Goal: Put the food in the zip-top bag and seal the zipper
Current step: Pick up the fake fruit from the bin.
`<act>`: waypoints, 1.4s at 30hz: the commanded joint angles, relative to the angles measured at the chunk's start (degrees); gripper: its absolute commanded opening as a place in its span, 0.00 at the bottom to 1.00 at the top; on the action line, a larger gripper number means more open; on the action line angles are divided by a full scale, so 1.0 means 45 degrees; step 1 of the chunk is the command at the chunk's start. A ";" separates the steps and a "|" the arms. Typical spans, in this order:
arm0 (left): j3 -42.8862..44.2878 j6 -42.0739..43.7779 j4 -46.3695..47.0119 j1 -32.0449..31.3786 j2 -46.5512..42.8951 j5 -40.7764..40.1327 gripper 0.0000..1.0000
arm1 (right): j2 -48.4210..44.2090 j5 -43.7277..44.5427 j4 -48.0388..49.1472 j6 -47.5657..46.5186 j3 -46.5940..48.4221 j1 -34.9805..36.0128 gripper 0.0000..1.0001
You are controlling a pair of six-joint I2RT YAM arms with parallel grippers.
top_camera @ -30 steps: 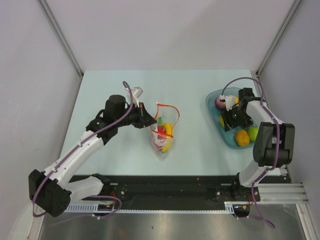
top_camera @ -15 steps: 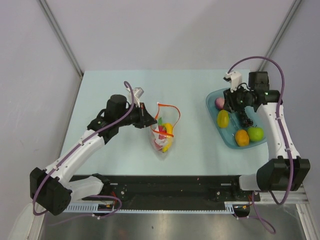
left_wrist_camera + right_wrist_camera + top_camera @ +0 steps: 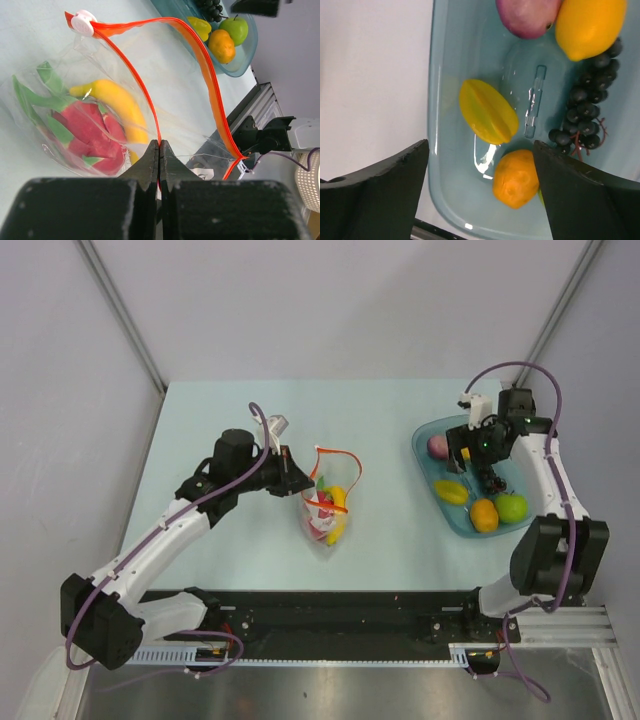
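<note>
The zip-top bag (image 3: 328,508) lies mid-table with its mouth open. It holds a yellow banana (image 3: 117,100), a red piece with green leaves (image 3: 90,135) and a green piece. My left gripper (image 3: 290,472) is shut on the near side of the orange-red zipper (image 3: 150,30), and in the left wrist view (image 3: 159,146) its jaws pinch the strip. My right gripper (image 3: 472,462) hangs open and empty over the teal bowl (image 3: 428,472), and it also shows in the right wrist view (image 3: 480,150). Below it lie a yellow ridged fruit (image 3: 487,111) and an orange fruit (image 3: 516,179).
The bowl (image 3: 432,150) also holds a purple fruit (image 3: 527,17), a yellow round fruit (image 3: 590,25), dark grapes (image 3: 582,115) and a green apple (image 3: 512,506). A white slider (image 3: 82,22) sits at the zipper's far end. Walls enclose the table's back and sides.
My right gripper has lifted out of the bowl empty and turned over it. The yellow fruit in the bowl has shifted a little. The left arm and bag have stayed still.
</note>
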 commanded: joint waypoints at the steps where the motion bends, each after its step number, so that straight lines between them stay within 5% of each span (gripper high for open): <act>1: 0.0364 0.0312 0.0162 0.0003 -0.0102 -0.0016 0.01 | 0.0668 0.0474 0.0236 -0.1458 -0.0520 0.0298 0.92; 9: 0.0286 0.0312 0.0163 0.0003 -0.0121 0.0003 0.01 | 0.1938 0.0985 0.0627 -0.5070 -0.1399 0.0650 0.95; 20: 0.0306 0.0331 0.0104 0.0022 0.0035 0.0062 0.01 | 0.3422 0.1668 0.2637 -0.6344 -0.2162 0.1139 0.93; 24: 0.0267 0.0410 0.0026 0.0003 -0.0004 0.0062 0.01 | 0.3560 0.1650 0.2854 -0.6442 -0.2162 0.0983 0.85; 28: 0.0266 0.0429 0.0065 0.0022 -0.0004 0.0042 0.00 | 0.3171 0.1454 0.2757 -0.6462 -0.2240 0.0787 0.60; 31: 0.0286 0.0410 0.0085 0.0003 -0.0023 0.0042 0.00 | 0.2566 0.1142 0.2309 -0.6384 -0.2104 0.0553 0.51; 42: 0.0345 0.0293 0.0202 0.0022 0.0035 0.0023 0.00 | -0.0188 -0.1901 0.0004 -0.3966 0.0803 0.0765 0.41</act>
